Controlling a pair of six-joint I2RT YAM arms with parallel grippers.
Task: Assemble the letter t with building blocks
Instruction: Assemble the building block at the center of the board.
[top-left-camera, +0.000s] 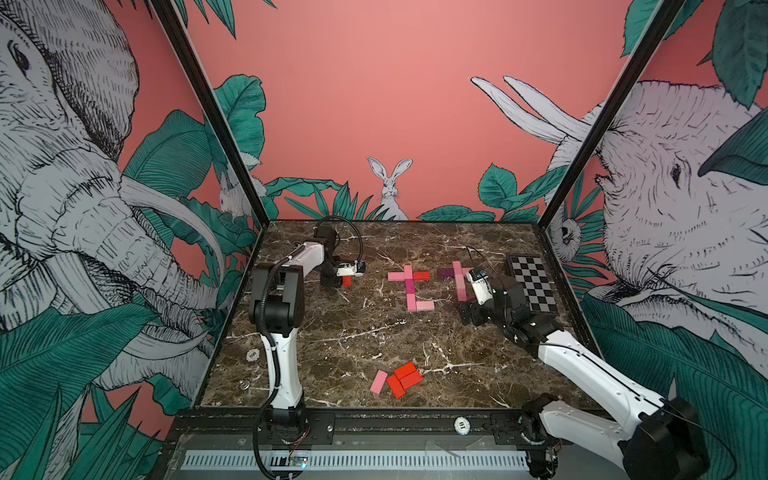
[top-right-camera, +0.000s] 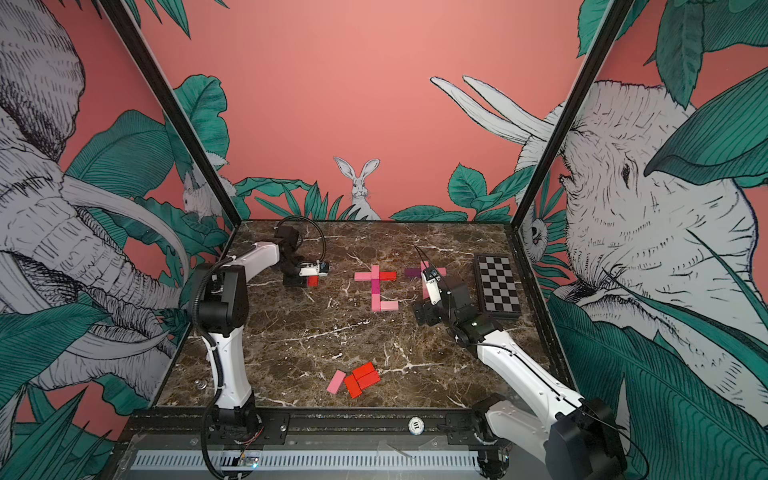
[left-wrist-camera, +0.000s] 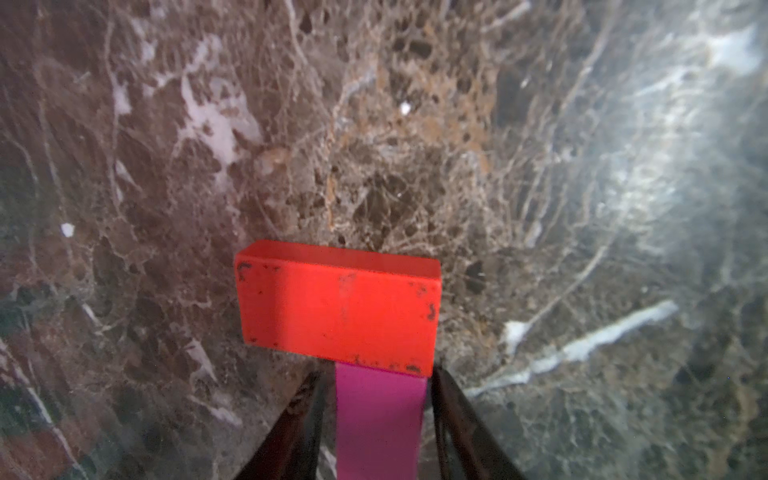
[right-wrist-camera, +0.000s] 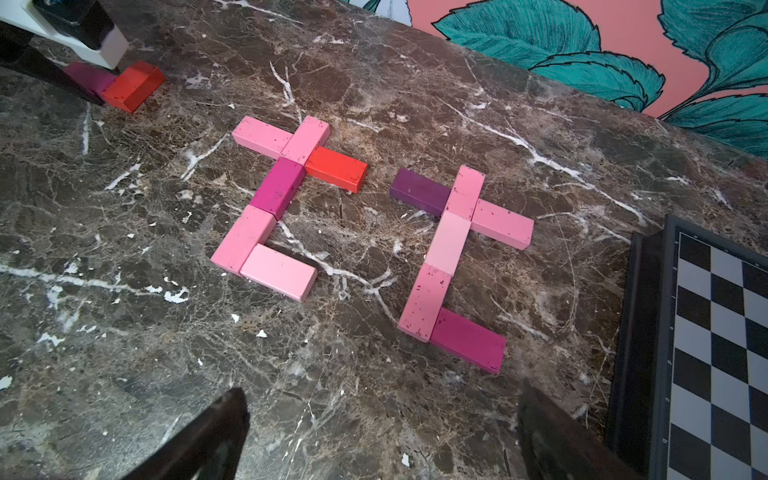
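My left gripper is low over the table's far left, open, its fingers just off the sides of a magenta block. A red block lies crosswise against that block's end; the pair also shows in the right wrist view, red block. A finished t of pink, magenta and red blocks lies mid-table. A second t of pink, purple and magenta blocks lies to its right. My right gripper hovers open and empty by the second t, right gripper.
Three red blocks and a pink one lie loose near the table's front. A black-and-white checkered board lies at the far right. A small round token sits at the left edge. Walls close in three sides.
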